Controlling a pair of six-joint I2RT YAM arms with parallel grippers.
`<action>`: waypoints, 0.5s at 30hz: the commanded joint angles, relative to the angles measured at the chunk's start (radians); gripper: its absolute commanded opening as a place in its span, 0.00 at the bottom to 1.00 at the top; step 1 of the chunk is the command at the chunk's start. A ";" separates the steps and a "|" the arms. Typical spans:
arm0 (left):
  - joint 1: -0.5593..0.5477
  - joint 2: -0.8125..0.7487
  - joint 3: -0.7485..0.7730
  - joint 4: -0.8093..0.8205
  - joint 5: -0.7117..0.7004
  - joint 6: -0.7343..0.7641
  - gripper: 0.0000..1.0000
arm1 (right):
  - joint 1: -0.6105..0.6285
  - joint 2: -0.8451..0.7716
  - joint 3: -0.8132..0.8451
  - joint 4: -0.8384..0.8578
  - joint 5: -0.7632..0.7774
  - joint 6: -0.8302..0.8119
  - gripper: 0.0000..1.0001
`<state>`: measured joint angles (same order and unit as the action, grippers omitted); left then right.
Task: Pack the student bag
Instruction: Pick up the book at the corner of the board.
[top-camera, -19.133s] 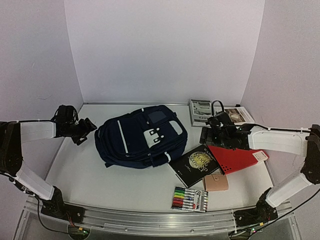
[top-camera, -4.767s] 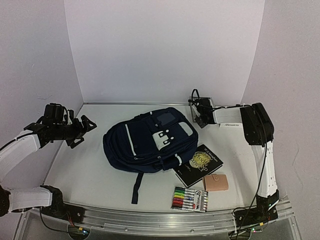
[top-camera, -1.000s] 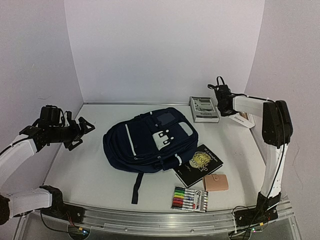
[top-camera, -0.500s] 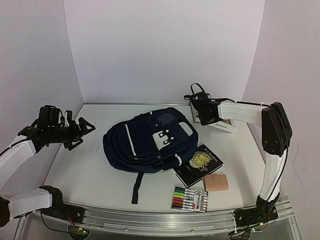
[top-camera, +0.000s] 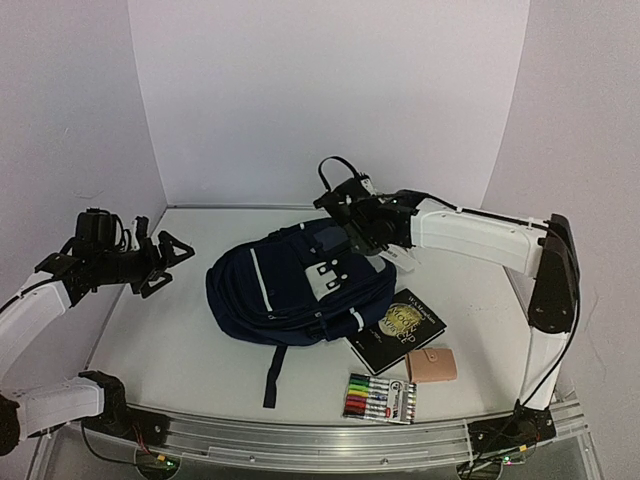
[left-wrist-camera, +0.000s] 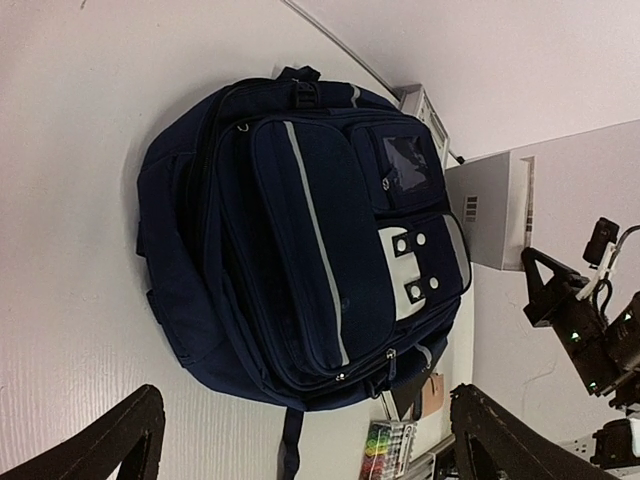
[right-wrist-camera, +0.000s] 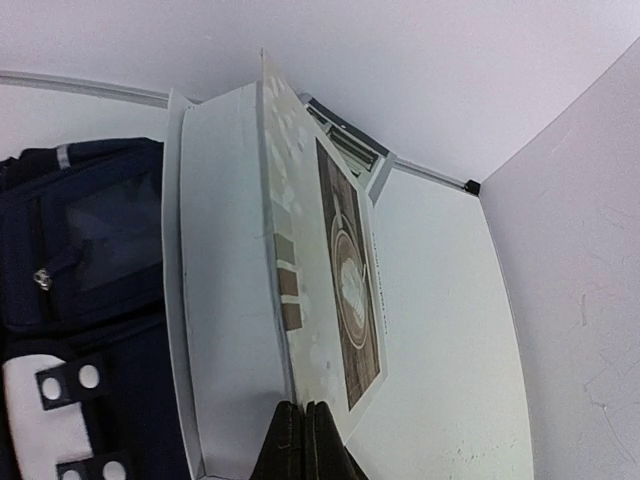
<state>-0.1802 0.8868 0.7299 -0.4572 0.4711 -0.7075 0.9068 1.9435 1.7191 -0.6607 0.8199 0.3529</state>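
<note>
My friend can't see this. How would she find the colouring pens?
Find the big navy student bag in the middle of the table. Come toward the near edge, past the black book, to a flat pack of pens. It alone shows a row of bright colours; the wallet beside it is plain tan.

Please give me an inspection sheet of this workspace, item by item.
Surface: white table, no damage seen.
Job's things: bag lies front up, mid-table.
Clutter: black book, wallet, markers near-right of bag; grey box at back.
Grippers: left gripper open, empty, left of bag; right gripper shut on booklet above bag.
Cables: loop on right wrist, touching nothing.
Surroundings: white walls; nothing else seen.
</note>
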 joint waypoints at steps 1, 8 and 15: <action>0.002 0.003 -0.009 0.103 0.069 -0.021 0.99 | 0.095 -0.043 0.128 -0.009 -0.004 -0.058 0.00; -0.017 0.008 -0.038 0.211 0.117 -0.089 0.98 | 0.248 0.068 0.309 -0.003 -0.103 -0.104 0.00; -0.109 0.002 -0.102 0.368 0.078 -0.188 0.99 | 0.346 0.234 0.436 0.019 -0.228 -0.083 0.00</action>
<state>-0.2409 0.8917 0.6657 -0.2347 0.5583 -0.8237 1.2209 2.0835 2.1057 -0.6518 0.6818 0.2593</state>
